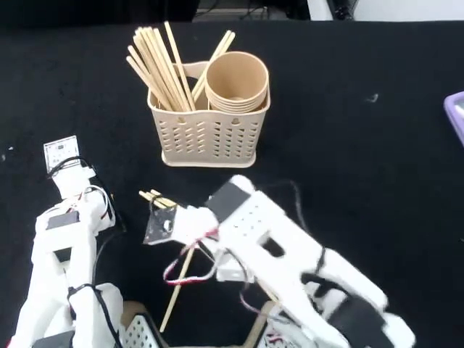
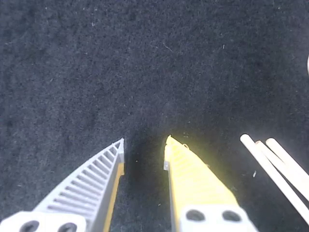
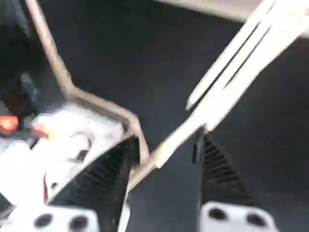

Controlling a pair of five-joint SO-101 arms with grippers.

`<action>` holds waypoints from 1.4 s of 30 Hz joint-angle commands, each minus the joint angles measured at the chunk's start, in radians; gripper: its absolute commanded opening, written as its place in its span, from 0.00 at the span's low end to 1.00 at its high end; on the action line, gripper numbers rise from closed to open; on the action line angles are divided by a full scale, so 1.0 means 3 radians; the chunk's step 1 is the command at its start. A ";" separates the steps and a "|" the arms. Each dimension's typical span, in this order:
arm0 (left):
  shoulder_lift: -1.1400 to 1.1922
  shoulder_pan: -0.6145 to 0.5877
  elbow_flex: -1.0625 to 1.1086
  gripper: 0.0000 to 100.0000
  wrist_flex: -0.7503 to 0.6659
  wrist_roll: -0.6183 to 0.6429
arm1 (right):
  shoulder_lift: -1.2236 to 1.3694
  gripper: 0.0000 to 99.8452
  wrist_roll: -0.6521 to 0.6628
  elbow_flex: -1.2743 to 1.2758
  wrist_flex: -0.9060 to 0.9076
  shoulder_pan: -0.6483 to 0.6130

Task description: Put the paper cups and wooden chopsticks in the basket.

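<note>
- Basket: beige, perforated, upright on the black counter, upper centre of the high view.
- Paper cups: nested stack standing in the basket's right part, mouth up.
- Chopstick bundle: standing in the basket's left part and fanning up and to the left. A few sticks lean right, against the cups.
- Right gripper: lower centre of the high view, below the basket. Jaws parted above the loose chopsticks, which cross slantwise between them in the right wrist view. Stick ends poke out to the left of the jaws in the high view.
- Single stick: runs down and to the left beneath the right arm's wiring, toward the bottom edge of the frame.
- Left gripper: lower left of the high view, low over bare counter. Jaws parted, holding nothing. The loose chopsticks lie just off to one side.
- White card: a circuit board mounted on the tip of the left arm.
- Purple item: right edge of the frame, cut off.
</note>
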 commanded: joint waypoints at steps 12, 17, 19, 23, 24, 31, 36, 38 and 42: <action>-0.0020 0.0023 -0.0023 0.14 -0.0046 0.0015 | -0.0248 0.01 0.0015 -0.0269 -0.0041 0.0169; -0.0020 0.0023 -0.0023 0.14 -0.0046 0.0015 | -0.0857 0.01 0.0066 -0.0274 0.0066 0.0522; -0.0020 0.0023 -0.0028 0.14 -0.0046 0.0015 | -0.1102 0.01 0.0159 -0.0274 0.0066 0.0655; -0.0020 0.0023 -0.0028 0.14 -0.0046 0.0015 | -0.1562 0.01 0.0179 -0.0279 -0.0061 0.0895; -0.0020 0.0023 -0.0028 0.14 -0.0046 0.0015 | -0.1675 0.01 0.0169 -0.0279 -0.0123 0.0951; -0.0020 0.0018 -0.0033 0.14 -0.0051 0.0015 | -0.1987 0.01 0.0164 -0.0105 -0.0435 0.1064; -0.0020 0.0018 -0.0028 0.14 -0.0051 0.0015 | -0.1982 0.01 0.0425 0.0304 -0.0757 0.1580; -0.0020 0.0018 -0.0028 0.14 -0.0051 0.0015 | -0.1982 0.01 0.0598 0.0483 -0.0869 0.1897; -0.0020 0.0018 -0.0033 0.14 -0.0051 0.0015 | -0.1982 0.01 0.0921 0.0831 -0.1187 0.2496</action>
